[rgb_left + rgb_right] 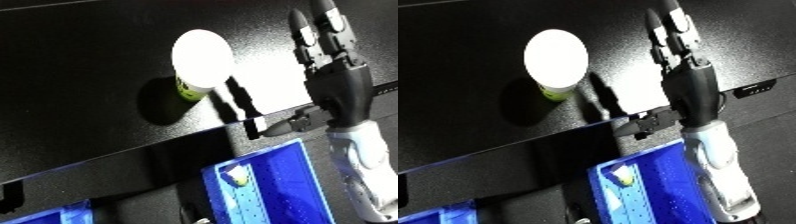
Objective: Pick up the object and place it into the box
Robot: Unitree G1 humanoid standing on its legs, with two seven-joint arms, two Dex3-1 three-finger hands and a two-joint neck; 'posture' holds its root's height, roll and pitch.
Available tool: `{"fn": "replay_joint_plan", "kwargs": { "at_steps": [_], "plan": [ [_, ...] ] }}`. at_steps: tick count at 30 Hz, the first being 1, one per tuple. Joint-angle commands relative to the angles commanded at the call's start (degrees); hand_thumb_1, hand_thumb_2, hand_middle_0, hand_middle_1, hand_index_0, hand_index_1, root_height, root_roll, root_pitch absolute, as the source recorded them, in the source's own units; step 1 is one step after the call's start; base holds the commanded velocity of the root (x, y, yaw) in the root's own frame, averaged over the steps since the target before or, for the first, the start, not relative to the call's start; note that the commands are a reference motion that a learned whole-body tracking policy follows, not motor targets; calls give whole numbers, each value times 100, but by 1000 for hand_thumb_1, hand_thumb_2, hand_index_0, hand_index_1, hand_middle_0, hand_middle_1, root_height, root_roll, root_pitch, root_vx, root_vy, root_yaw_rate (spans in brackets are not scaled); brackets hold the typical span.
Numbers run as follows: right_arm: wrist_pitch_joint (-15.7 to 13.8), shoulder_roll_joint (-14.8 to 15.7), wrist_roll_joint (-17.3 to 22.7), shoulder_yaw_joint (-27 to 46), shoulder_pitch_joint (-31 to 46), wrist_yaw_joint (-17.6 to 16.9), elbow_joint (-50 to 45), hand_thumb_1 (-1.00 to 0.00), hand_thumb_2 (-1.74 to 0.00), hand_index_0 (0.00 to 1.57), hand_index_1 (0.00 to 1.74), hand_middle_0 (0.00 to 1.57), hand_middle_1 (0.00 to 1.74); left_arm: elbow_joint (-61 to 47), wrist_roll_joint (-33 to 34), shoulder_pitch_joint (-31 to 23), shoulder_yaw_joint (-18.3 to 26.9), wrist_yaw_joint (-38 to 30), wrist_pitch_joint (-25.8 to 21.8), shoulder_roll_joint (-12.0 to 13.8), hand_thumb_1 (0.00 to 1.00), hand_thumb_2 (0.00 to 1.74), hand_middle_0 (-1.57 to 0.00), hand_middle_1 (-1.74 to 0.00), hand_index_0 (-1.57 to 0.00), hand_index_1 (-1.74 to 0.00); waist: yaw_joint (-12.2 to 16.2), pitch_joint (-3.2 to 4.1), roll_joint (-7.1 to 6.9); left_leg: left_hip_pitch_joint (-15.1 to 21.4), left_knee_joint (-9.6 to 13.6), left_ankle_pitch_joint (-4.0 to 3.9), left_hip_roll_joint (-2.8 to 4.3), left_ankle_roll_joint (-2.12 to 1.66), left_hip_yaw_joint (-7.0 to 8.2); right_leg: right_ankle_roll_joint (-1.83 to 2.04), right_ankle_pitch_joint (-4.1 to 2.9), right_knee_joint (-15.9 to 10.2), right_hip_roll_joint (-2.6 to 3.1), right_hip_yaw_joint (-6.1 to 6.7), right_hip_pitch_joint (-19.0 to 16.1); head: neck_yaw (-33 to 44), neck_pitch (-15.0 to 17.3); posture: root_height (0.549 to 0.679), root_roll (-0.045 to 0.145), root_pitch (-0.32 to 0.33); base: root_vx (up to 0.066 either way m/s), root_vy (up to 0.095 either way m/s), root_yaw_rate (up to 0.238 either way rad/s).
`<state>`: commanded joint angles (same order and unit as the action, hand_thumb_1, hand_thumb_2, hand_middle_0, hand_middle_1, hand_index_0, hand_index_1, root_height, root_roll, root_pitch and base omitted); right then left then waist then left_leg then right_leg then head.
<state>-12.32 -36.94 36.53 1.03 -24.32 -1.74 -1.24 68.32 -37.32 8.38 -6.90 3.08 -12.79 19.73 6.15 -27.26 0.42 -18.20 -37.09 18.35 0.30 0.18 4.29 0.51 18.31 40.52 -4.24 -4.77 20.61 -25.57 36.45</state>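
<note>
In the left eye view we see the right hand (338, 85) stretched over the black table (80, 75), its fingers (311, 30) straight, close together and holding nothing. The cup (201, 62) stands on the table to the hand's left, near but apart from it. Its white lid faces us, and its long axis runs from the lid down to a green-labelled base tilted toward the lower left. Below the hand sits the blue bin (275, 185), holding a small pale object (236, 175).

In the right eye view we find the same layout; the cup (556, 60) stays clear of the hand (691, 85). We see no left hand.
</note>
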Motion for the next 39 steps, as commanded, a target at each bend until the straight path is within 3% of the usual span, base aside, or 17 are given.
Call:
{"fn": "replay_joint_plan", "kwargs": {
  "at_steps": [8, 25, 39],
  "plan": [
    [634, -139, -97, -414, -455, -243, 444, 0, 0, 0, 0, 0, 0, 61, 35, 88, -54, -5, 64, 23, 0, 0, 0, 0, 0, 0, -112, -20, 30, -15, 6, -21, -34, -5, -53, -31, 28, 31, -26, -26, 8, -210, 4, 644, 53, -19, 3, -2, 65],
    [1355, -36, 81, -1197, -1378, 118, 1013, 0, 0, 0, 0, 0, 0, -57, 111, 168, -233, -75, 265, 20, 0, 0, 0, 0, 0, 0, -370, 21, 109, -71, -66, -41, -108, -4, -142, -78, 70, 138, -124, -111, 23, -844, -123, 642, 60, -25, 11, 1, 58],
    [1608, 168, 207, -1508, -1741, 139, 1007, -700, -1218, 1099, 1218, 1099, 1218, -168, 152, 204, -345, -148, 396, -38, 0, 0, 0, 0, 0, 0, -469, 28, 129, -92, -76, -60, -128, -9, -178, -80, 76, 184, -170, -139, 47, -1085, -196, 642, 63, -26, 4, -3, 38]
  ]
}}
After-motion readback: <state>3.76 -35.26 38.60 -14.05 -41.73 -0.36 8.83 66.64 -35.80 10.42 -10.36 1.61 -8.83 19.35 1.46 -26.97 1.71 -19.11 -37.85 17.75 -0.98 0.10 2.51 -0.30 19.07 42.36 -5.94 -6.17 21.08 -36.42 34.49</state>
